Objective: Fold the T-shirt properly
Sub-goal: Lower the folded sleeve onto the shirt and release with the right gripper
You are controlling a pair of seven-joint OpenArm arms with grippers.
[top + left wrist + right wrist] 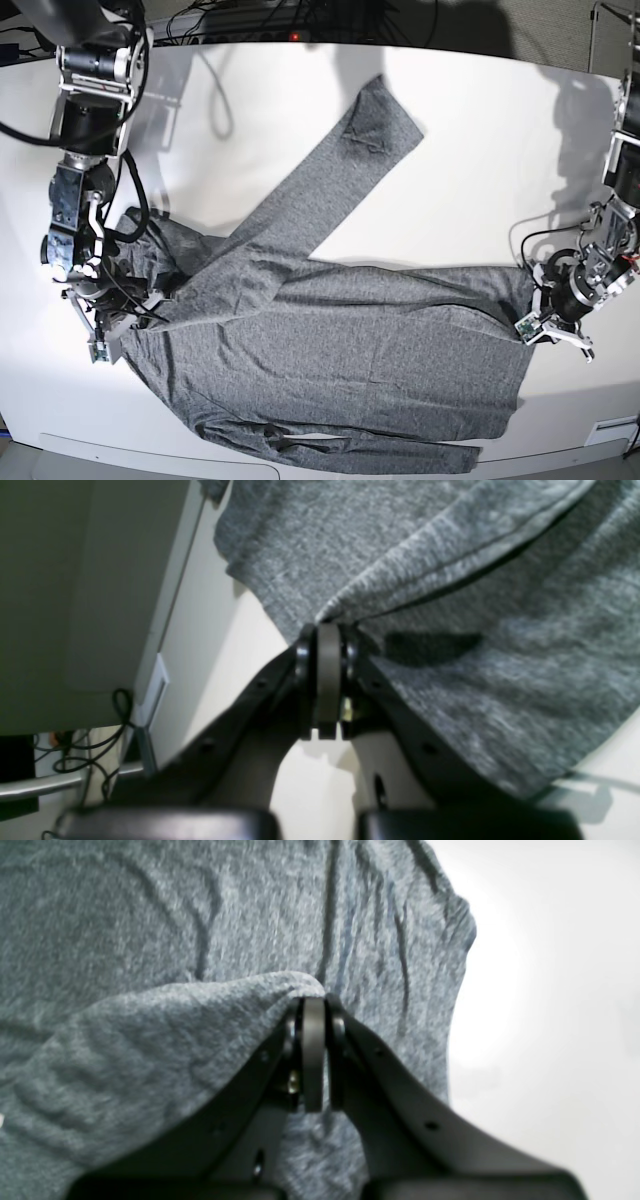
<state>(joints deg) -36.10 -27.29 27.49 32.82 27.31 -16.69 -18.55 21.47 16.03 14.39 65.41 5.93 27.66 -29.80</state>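
T-shirt: spread on white table, one sleeve angled up
left gripper: clenched on hem
right gripper: clenched on fold

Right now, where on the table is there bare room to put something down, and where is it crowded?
Bare: the table between the T-shirt's raised sleeve and the left gripper, and the far corner between that sleeve and the right gripper. Crowded: the near half, under the shirt's body.
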